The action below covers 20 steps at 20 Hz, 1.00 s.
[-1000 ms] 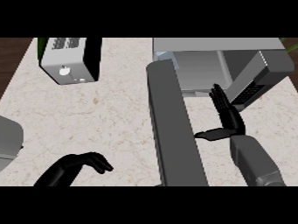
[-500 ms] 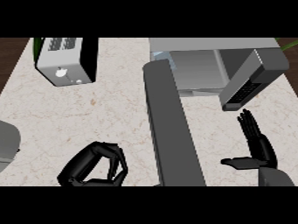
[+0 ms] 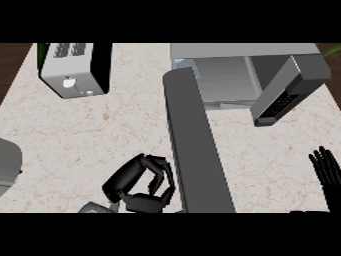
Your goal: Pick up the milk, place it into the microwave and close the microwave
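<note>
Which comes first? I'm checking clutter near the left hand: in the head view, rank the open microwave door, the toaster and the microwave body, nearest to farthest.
From the left hand:
1. Microwave door, just right of it.
2. Toaster, far-left of the counter.
3. Microwave body, far-right.

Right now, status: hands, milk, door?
Left hand curled beside open microwave door. Right hand open, lower right. Milk partly visible. Microwave open.

right hand withdrawn; left hand risen

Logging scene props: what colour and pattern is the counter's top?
Pale beige with fine brown speckling, like stone; the counter's top shows in the head view.
</note>
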Available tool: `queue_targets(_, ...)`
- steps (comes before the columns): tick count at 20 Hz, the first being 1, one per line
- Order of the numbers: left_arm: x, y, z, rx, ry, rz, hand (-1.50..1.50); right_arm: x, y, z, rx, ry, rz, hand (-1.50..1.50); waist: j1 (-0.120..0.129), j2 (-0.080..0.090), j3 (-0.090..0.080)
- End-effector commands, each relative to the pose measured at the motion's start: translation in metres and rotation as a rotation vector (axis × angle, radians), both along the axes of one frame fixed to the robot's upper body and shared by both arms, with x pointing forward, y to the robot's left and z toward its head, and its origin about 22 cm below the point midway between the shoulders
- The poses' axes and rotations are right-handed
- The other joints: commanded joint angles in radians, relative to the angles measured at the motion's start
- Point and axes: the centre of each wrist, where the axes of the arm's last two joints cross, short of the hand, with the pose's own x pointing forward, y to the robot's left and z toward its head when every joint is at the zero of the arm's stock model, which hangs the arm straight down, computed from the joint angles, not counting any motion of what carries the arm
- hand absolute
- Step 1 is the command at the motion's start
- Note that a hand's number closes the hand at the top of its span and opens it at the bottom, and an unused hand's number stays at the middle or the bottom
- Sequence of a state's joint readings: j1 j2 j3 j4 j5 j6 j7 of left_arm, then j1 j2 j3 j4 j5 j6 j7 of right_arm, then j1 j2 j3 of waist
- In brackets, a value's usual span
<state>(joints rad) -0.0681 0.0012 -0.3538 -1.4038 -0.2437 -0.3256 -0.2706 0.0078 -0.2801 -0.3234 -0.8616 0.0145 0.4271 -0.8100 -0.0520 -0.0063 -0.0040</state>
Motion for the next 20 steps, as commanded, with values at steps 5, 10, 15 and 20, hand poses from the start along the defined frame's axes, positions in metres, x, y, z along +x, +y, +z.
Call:
queue_targets(5, -0.008, -0.062, -0.017, 0.029, 0.014, -0.084, 1.50, -0.023, -0.020, 0.044, 0.085, -0.173, 0.160, -1.50, -0.015, 0.005, 0.000)
queue_targets(10, -0.023, -0.082, -0.035, 0.052, 0.064, -0.098, 1.50, -0.019, -0.001, 0.059, 0.167, -0.200, 0.255, -1.50, -0.035, 0.010, 0.000)
queue_targets(15, -0.022, -0.111, -0.011, 0.056, 0.033, -0.089, 1.50, -0.006, 0.016, 0.088, 0.188, -0.219, 0.360, -1.50, -0.056, 0.010, -0.001)
queue_targets(20, -0.014, -0.127, 0.002, 0.050, -0.030, -0.035, 1.50, 0.010, 0.035, 0.113, 0.187, -0.242, 0.417, -1.50, -0.085, 0.018, -0.002)
